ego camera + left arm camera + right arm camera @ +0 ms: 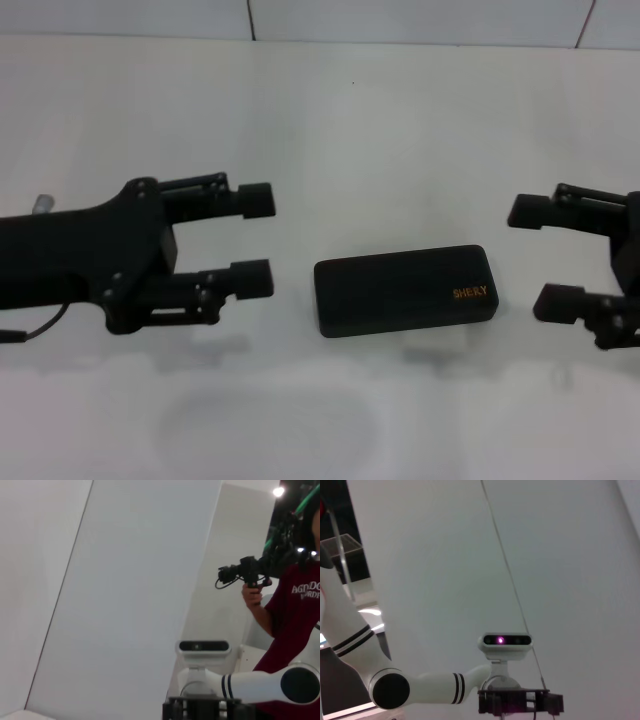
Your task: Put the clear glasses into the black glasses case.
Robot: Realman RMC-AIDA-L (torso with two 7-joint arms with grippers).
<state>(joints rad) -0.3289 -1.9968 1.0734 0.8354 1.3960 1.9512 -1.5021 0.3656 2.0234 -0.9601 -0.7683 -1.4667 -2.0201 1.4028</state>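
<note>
The black glasses case point(403, 289) lies shut and flat on the white table point(400, 130), with orange lettering at its right end. My left gripper point(258, 240) hovers just left of the case, open and empty, fingers pointing toward it. To the right of the case my right gripper point(535, 257) faces it, also open and empty. I cannot make out the clear glasses for certain. A faint pale oval outline point(270, 430) shows on the table in front of the case. The wrist views point up at walls and show neither case nor glasses.
A small grey object point(43, 203) sits at the far left behind my left arm. In the left wrist view a person in a maroon shirt point(300, 615) holds a camera rig beyond my right arm. The table's back edge meets a tiled wall.
</note>
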